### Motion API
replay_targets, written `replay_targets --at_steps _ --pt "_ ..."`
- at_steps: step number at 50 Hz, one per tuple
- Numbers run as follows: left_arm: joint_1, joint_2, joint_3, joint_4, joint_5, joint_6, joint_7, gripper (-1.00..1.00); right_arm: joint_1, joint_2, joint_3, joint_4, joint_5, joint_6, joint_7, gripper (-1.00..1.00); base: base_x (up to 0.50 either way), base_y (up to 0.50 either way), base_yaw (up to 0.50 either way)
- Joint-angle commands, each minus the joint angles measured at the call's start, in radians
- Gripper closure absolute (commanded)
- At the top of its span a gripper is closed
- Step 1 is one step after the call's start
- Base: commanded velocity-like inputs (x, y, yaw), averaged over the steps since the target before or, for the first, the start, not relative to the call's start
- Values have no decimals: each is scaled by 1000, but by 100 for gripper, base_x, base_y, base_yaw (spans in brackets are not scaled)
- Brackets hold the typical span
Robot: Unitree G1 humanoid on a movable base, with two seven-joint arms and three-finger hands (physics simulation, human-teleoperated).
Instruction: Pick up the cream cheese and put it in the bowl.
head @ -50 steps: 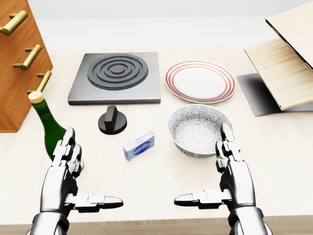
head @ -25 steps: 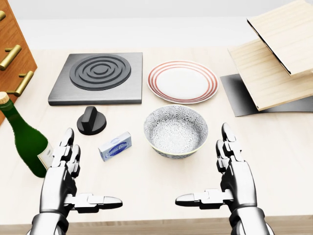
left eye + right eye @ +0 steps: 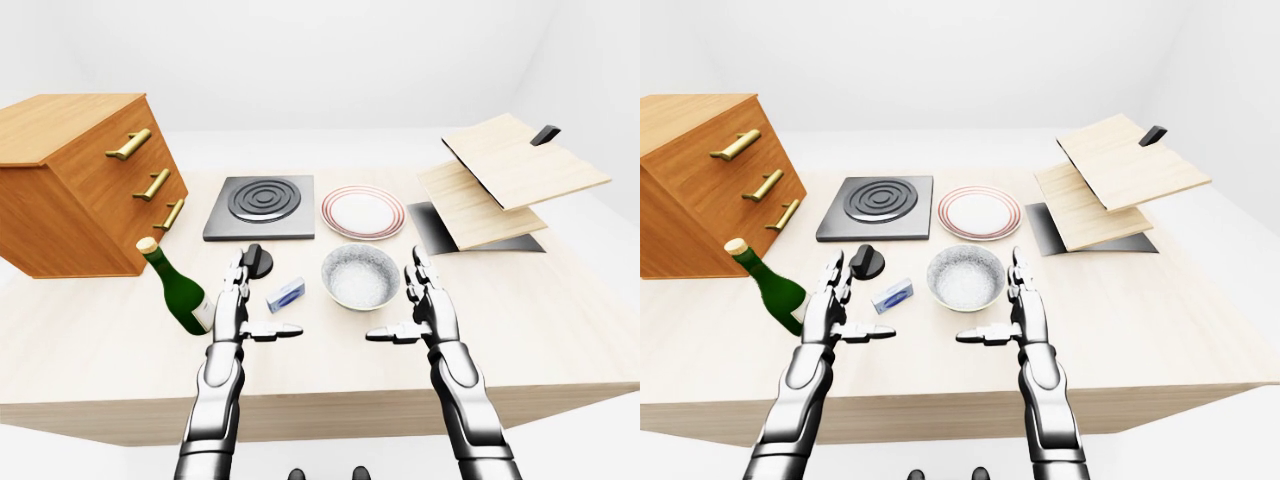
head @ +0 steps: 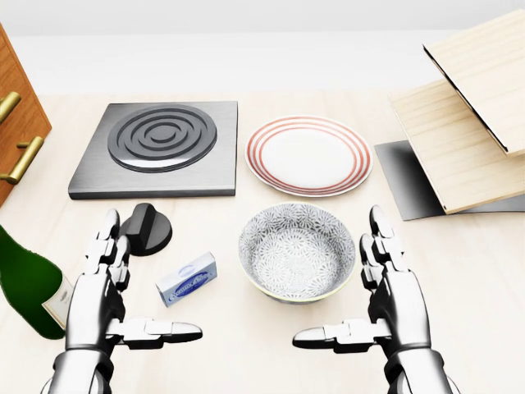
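The cream cheese point(image 4: 187, 279) is a small blue-and-white box lying flat on the light wooden table point(image 4: 246, 353), just left of the bowl. The bowl point(image 4: 297, 249) is white with a grey-blue pattern, empty, and stands at the middle of the head view. My left hand point(image 4: 152, 281) is open, fingers up and thumb pointing right, just left of and below the box, not touching it. My right hand point(image 4: 337, 279) is open and empty, mirrored, at the bowl's lower right.
A black knob point(image 4: 146, 228) sits above the box, a grey hob plate point(image 4: 156, 148) beyond it. A red-striped plate point(image 4: 308, 154) lies above the bowl. A green bottle point(image 4: 29, 283) stands at the left, a wooden drawer cabinet point(image 3: 85, 185) behind it. Tilted wooden boards point(image 4: 467, 123) stand at the right.
The camera has moved: the whole scene has shifted left and down in the head view, so the bowl and box sit nearer my hands. The hands hold the same open pose.
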Motion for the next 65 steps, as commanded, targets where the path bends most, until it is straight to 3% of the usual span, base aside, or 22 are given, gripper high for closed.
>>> replay_targets --at_steps 1,8,25,47,63,64,65 --pt "-50 12 10 103 13 -21 19 -100 14 2 7 -17 1 -1 13 -100 0 0 0" --pt "-145 20 2 320 60 -21 56 -100 26 4 18 -28 -4 -7 25 -100 0 0 0" --pt "-259 22 -7 525 90 -21 121 -100 49 5 30 -57 -1 -1 57 -100 0 0 0" --pt "-249 14 -27 550 161 -21 184 -100 59 6 38 -79 7 15 83 -100 0 0 0" --pt "-229 3 -33 528 204 -21 237 -100 61 6 46 -67 8 9 99 -100 0 0 0" --pt "-223 0 -34 516 202 -21 237 -32 59 6 45 -60 8 6 101 -100 0 0 0" --pt "-221 0 -34 512 201 -21 239 92 58 6 45 -55 7 3 102 -100 0 0 0"
